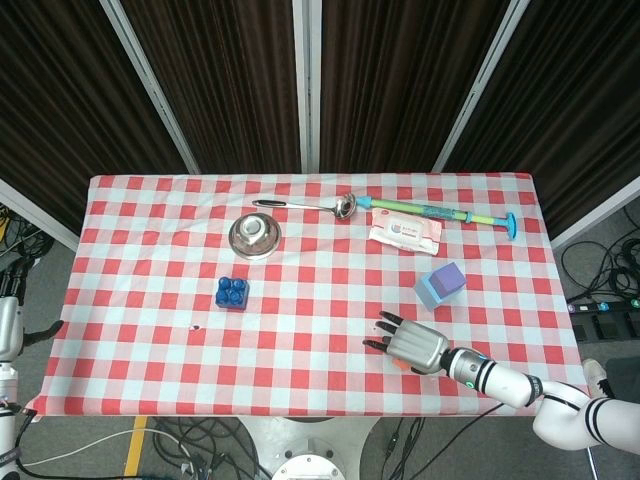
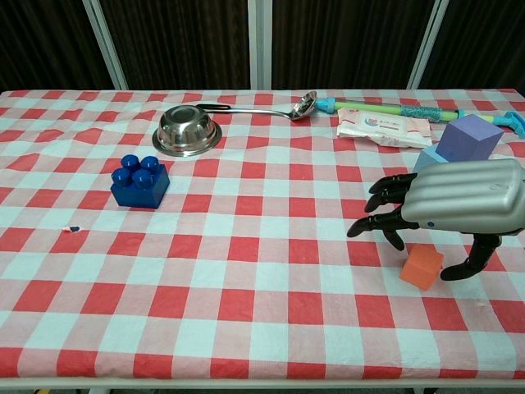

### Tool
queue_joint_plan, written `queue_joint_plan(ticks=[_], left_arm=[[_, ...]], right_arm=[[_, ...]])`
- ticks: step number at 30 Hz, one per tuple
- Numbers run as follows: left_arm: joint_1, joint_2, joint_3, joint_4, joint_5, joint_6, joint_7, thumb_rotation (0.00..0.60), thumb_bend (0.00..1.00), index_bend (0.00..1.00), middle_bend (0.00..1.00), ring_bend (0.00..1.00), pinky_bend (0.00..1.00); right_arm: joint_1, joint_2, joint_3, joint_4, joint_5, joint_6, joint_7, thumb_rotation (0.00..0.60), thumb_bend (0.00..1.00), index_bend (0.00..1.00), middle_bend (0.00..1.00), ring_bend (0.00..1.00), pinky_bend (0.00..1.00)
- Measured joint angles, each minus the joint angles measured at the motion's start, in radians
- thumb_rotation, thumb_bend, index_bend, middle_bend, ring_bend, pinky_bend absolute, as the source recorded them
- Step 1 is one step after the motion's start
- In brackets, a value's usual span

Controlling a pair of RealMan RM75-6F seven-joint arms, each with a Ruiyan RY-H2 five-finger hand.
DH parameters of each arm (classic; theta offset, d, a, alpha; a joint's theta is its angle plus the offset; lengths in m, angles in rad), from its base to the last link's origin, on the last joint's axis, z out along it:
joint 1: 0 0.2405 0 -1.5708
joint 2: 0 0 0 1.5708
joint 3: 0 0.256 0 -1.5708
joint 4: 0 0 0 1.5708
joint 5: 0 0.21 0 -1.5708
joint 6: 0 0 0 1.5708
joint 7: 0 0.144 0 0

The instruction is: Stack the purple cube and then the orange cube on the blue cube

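The orange cube (image 2: pixel 422 268) lies near the table's front right, tipped a little, and in the head view only a sliver of the orange cube (image 1: pixel 399 362) shows. My right hand (image 2: pixel 459 205) hovers just over it with its fingers spread to the left and its thumb down at the cube's right side, holding nothing. From above, the right hand (image 1: pixel 415 347) covers most of that cube. The purple cube (image 2: pixel 468 137) sits behind the hand. The blue studded cube (image 2: pixel 140 181) stands far to the left. A part of my left hand (image 1: pixel 12 328) shows off the table's left edge.
A steel bowl (image 2: pixel 187 130) and a ladle (image 2: pixel 271 107) lie at the back, with a wipes pack (image 2: pixel 384 127) and a long green-blue tool (image 2: pixel 418 110) to their right. A small dark speck (image 2: pixel 72 228) sits at the front left of the checked tablecloth (image 2: pixel 246 271).
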Motion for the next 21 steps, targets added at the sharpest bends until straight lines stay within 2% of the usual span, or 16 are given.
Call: queue_joint_plan(ticks=[21], left_arm=[[-0.001, -0.009, -0.005, 0.021, -0.016, -0.015, -0.006, 0.600, 0.07, 0.14, 0.17, 0.14, 0.28]], right_arm=[[0.011, -0.023, -0.012, 0.032, 0.003, 0.018, 0.029, 0.600, 0.17, 0.13, 0.44, 0.12, 0.00]])
